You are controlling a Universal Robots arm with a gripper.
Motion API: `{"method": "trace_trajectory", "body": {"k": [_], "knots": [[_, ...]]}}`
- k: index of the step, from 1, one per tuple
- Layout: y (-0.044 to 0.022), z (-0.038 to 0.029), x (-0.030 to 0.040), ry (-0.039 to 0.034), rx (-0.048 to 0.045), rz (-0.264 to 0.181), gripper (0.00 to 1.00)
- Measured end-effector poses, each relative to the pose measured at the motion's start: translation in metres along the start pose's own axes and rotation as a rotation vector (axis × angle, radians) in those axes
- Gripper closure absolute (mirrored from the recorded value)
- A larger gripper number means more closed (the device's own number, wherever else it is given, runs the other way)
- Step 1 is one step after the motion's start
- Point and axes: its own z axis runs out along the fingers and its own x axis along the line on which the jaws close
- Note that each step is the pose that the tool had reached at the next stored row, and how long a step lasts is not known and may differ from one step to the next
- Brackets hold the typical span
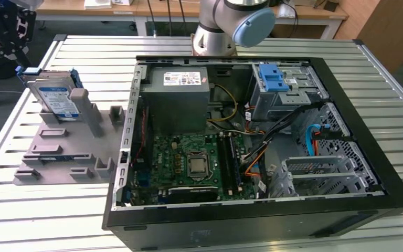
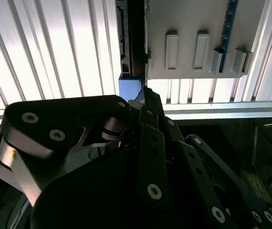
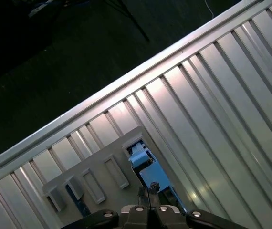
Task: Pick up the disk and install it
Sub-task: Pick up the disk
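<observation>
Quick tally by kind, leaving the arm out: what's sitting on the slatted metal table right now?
Flat silver-metal hard drive in a blue plastic bracket, standing upright in the fixture: 1
Grey plastic slotted fixture: 1
Open black computer tower case: 1
Blue memory stick, standing in the fixture: 1
Total: 4

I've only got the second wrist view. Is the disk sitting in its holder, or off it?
Observer: In it. In the exterior view the disk stands upright in the grey holder.
Operator: Where's the gripper?
Observer: The gripper hangs just above the disk's top edge, on the exterior view's left.
Operator: And the case?
Observer: The computer case lies open beside the holder, on the exterior view's right.
</observation>
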Motion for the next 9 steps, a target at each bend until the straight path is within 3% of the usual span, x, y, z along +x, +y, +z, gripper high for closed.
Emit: {"method": "trace_trajectory", "body": {"k": [9], "knots": [[0.0000, 0.0000, 0.0000, 0.0023, -0.0016, -0.075, 0.89]]}}
